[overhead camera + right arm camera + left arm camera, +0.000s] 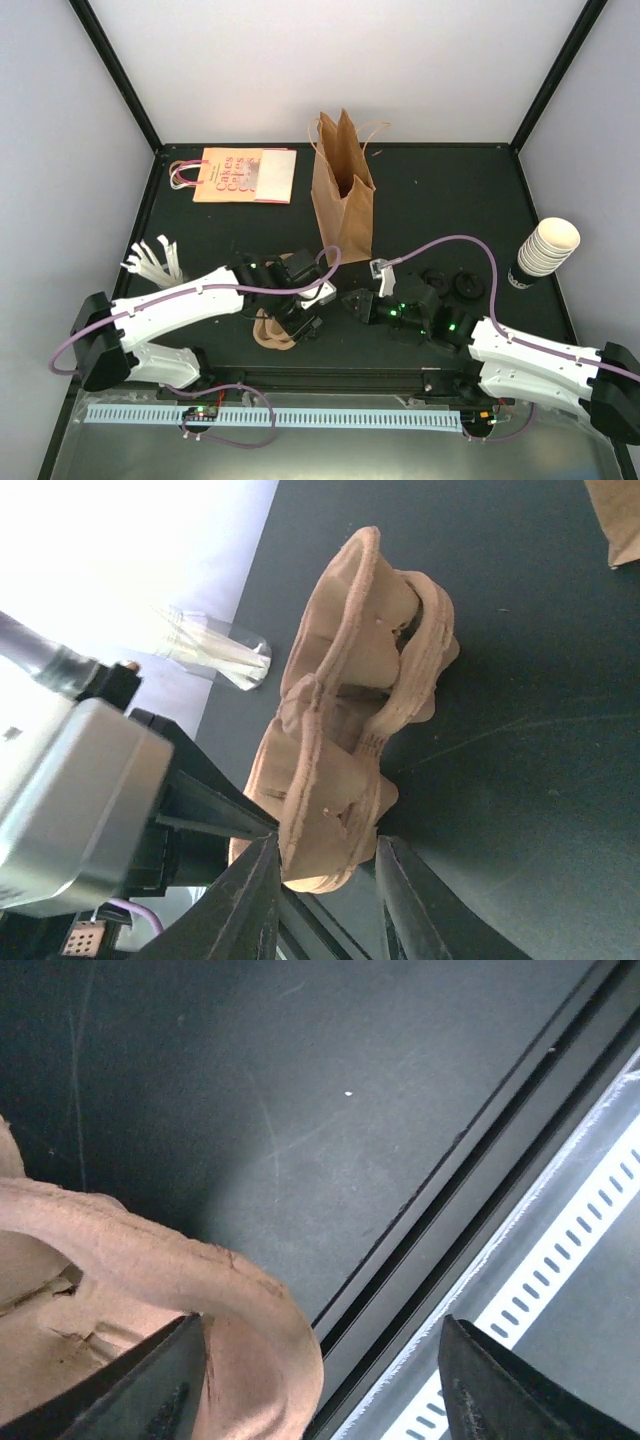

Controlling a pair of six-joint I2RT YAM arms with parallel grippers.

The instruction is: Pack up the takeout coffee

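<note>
The takeout coffee is out of view. A brown paper bag (344, 195) stands open at the middle back. A stack of brown pulp cup trays (268, 336) lies near the front edge. My left gripper (300, 324) hangs over the stack's right end. Its jaws are wide open, and one tray rim (200, 1280) curves past the left finger (150, 1390). My right gripper (350, 303) points left at the trays (350, 730). Its jaws stand narrowly apart and the stack's end shows just beyond the fingertips (250, 890). I see no grip on it.
A nested stack of lidless cream cups (545, 248) leans at the right edge. Black lids (455, 285) lie right of centre. An orange printed bag (242, 175) lies flat at the back left. A clear cup of white sticks (155, 262) stands at the left. A metal rail (560, 1250) runs along the front.
</note>
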